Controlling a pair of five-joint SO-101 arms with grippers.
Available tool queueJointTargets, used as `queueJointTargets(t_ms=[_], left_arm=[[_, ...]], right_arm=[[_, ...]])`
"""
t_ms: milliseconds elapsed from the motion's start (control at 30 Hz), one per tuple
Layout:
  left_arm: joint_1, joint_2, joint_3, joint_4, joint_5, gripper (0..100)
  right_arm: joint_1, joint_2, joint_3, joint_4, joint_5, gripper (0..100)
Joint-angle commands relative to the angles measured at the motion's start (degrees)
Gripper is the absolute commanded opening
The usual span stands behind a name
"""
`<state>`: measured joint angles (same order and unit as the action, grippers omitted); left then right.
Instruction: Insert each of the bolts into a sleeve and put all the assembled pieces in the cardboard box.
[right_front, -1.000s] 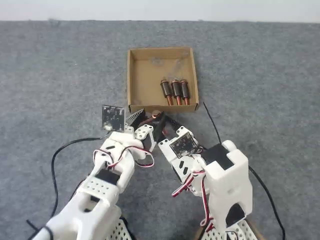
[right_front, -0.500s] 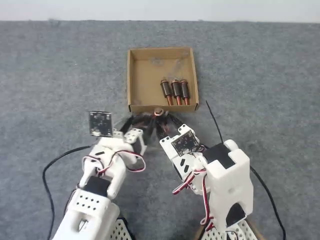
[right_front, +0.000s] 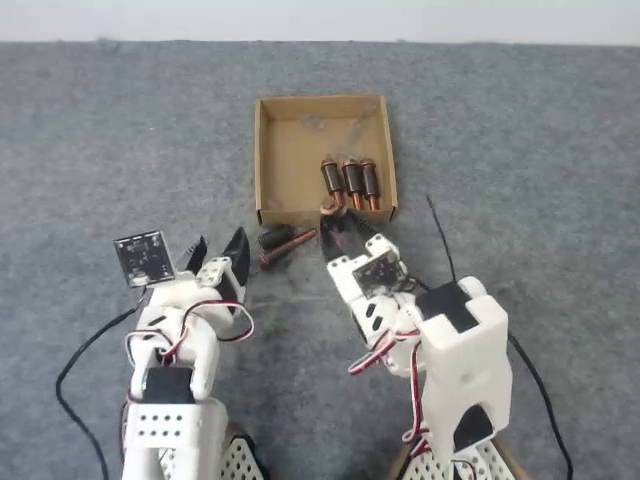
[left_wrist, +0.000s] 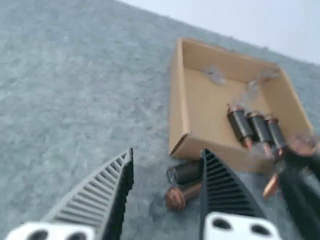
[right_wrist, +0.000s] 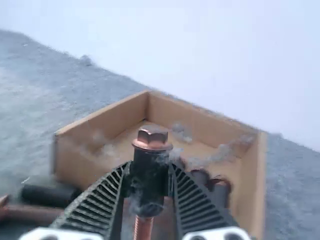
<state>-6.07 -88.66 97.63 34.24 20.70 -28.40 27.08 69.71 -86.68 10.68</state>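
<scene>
Right hand (right_front: 345, 228) grips bolt-in-sleeve piece (right_wrist: 149, 165), upright, just at front wall of cardboard box (right_front: 262, 150). Three done pieces (right_front: 351, 180) lie inside box. Left hand (left_wrist: 167, 156) wide, holds nothing. Loose sleeve (left_wrist: 187, 172) and loose bolt (left_wrist: 181, 196) lie on worktop (right_front: 120, 130), just in front of box. Step looks like: putting fourth piece in. Next: carry over wall, let go. Then last pair needs joining.

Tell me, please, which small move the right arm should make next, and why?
Probably forward over the cardboard box, then release. The right tool is shut on an assembled piece, upright, at the box's front wall; three finished pieces already lie inside.
</scene>
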Motion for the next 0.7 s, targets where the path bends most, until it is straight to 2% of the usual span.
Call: queueJointTargets(t_ms=[0, 133, 267, 467, 667], left_arm=[[-0.26, -5.10, -0.66, 7.12, -0.62, 20], [0.00, -8.35, -0.66, 13.36, -5.98, 20], [0.18, -8.97, -0.66, 15.12, -10.81, 20], [0.18, -8.97, -0.66, 15.30, -10.99, 20], [0.09, -8.97, -0.66, 15.30, -11.08, 20]], right_arm=[[2.15, -4.09, -3.43, -1.19, -0.44, 0.7], [3.21, -5.23, -3.96, -8.48, -0.09, 0.7], [3.38, -9.36, -4.04, -6.73, -0.09, 0.7], [2.95, -17.54, -4.75, 3.82, -0.09, 0.7], [3.38, -24.57, -11.87, 22.55, -0.26, 0.7]])
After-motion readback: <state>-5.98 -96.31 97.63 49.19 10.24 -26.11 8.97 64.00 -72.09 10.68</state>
